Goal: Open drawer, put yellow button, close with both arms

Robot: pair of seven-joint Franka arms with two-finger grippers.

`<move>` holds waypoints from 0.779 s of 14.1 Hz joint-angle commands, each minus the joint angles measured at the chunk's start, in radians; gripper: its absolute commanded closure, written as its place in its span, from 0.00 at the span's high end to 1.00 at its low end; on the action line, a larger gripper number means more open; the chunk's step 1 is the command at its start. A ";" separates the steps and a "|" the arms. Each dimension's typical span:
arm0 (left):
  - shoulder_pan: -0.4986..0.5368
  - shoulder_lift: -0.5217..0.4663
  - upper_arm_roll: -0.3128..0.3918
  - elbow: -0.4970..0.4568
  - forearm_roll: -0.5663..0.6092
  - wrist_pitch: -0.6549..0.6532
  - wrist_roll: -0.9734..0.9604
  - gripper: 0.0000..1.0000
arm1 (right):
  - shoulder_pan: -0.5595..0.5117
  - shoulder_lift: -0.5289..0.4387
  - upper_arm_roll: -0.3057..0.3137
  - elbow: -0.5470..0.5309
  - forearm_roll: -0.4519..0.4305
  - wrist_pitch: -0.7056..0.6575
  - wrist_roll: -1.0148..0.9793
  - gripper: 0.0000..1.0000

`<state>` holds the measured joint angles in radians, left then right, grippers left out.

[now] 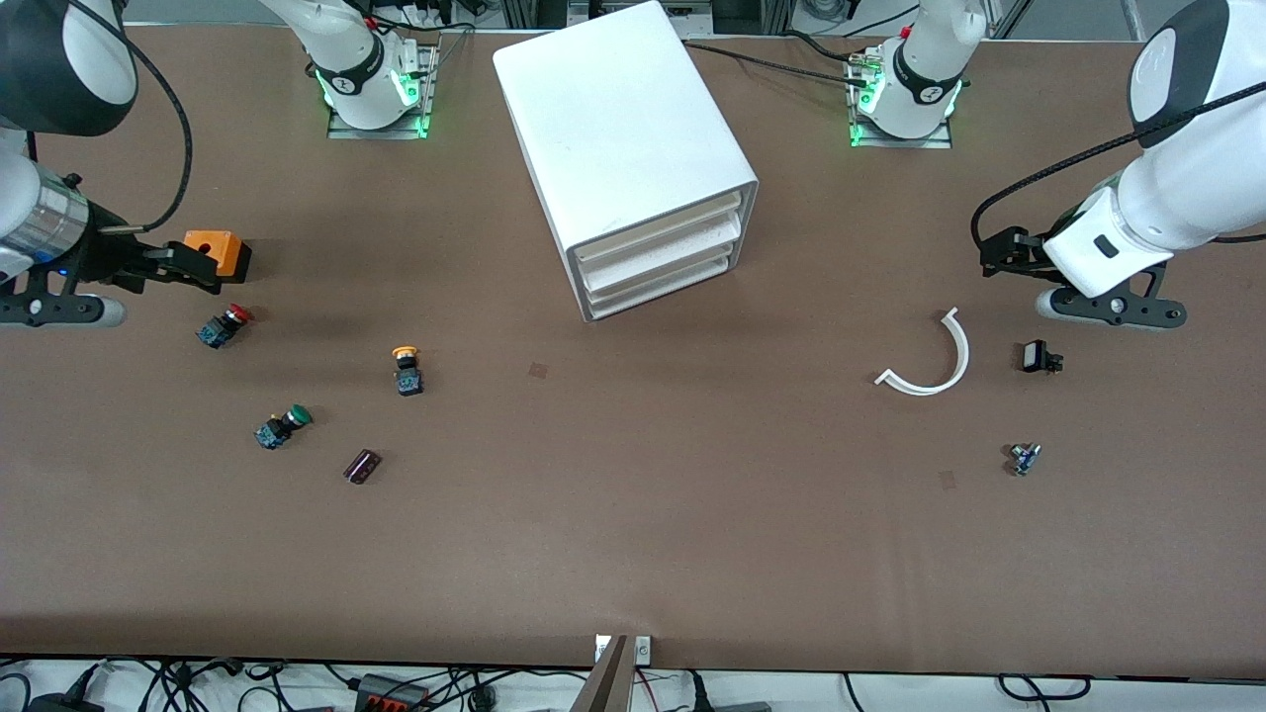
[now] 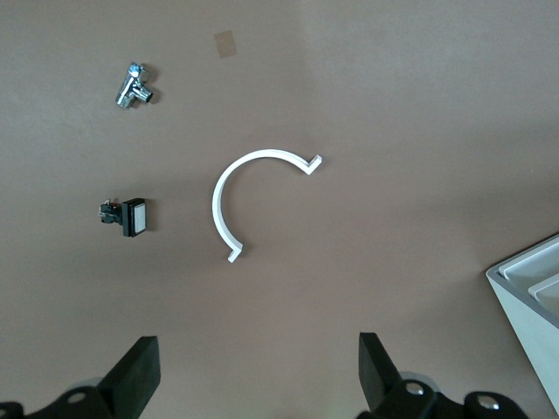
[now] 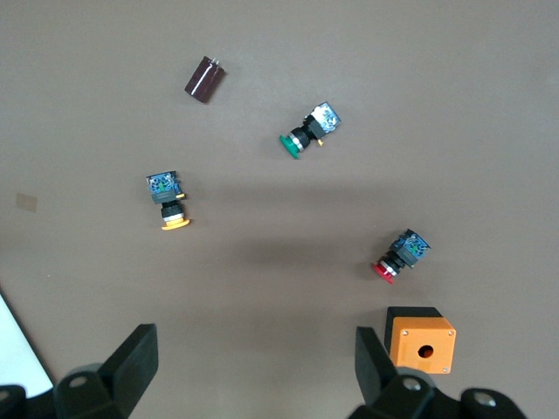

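Button, the yellow button (image 1: pixel 406 368), looks light and rigid, best pinched at its black-and-blue body; left gripper (image 2: pixel 258 375) and right gripper (image 3: pixel 253 371) both hang wide open, holding nothing.

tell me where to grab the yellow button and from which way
The yellow button lies on its side, cap pointing toward the back of the table, black-and-blue body nearer the front camera. Best bet is probably a grip from straight above, fingers closing across the squarish body just below the cap: its flat sides give better purchase than the round cap. The right gripper, open, is the closer one.
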<state>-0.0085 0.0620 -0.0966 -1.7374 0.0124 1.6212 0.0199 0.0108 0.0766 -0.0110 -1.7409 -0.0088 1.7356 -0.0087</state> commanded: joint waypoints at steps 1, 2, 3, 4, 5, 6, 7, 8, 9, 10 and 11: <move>-0.037 0.007 -0.018 0.029 -0.031 -0.062 0.020 1.00 | 0.024 0.012 0.000 -0.005 -0.005 0.002 0.013 1.00; -0.059 0.012 -0.028 0.029 -0.051 -0.070 0.019 1.00 | 0.026 0.017 0.000 -0.005 -0.002 0.005 0.021 1.00; -0.076 0.013 -0.035 0.027 -0.093 -0.078 0.018 1.00 | 0.029 0.020 0.000 -0.005 0.000 0.012 0.027 1.00; -0.094 0.015 -0.046 0.025 -0.136 -0.105 0.020 1.00 | 0.044 0.028 0.000 -0.005 0.001 0.024 0.029 1.00; -0.119 0.021 -0.057 0.025 -0.200 -0.131 0.022 1.00 | 0.055 0.040 0.000 -0.005 0.001 0.042 0.029 1.00; -0.139 0.034 -0.063 0.025 -0.266 -0.135 0.022 1.00 | 0.060 0.049 0.000 -0.005 0.001 0.056 0.036 1.00; -0.157 0.047 -0.063 0.027 -0.334 -0.133 0.022 1.00 | 0.072 0.063 0.000 -0.005 0.001 0.065 0.061 1.00; -0.160 0.065 -0.063 0.024 -0.429 -0.132 0.026 1.00 | 0.090 0.077 0.000 -0.005 0.001 0.073 0.081 1.00; -0.160 0.085 -0.063 0.019 -0.507 -0.127 0.037 1.00 | 0.107 0.081 0.000 -0.005 0.001 0.073 0.105 1.00; -0.162 0.108 -0.063 0.013 -0.572 -0.115 0.067 1.00 | 0.124 0.097 0.000 -0.005 0.000 0.074 0.121 1.00; -0.162 0.134 -0.063 0.013 -0.632 -0.101 0.125 1.00 | 0.141 0.115 0.000 -0.003 0.000 0.087 0.121 1.00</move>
<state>-0.1769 0.1418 -0.1647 -1.7369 -0.5191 1.5125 0.0568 0.1198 0.1709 -0.0083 -1.7418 -0.0078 1.8006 0.0821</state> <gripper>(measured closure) 0.000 0.000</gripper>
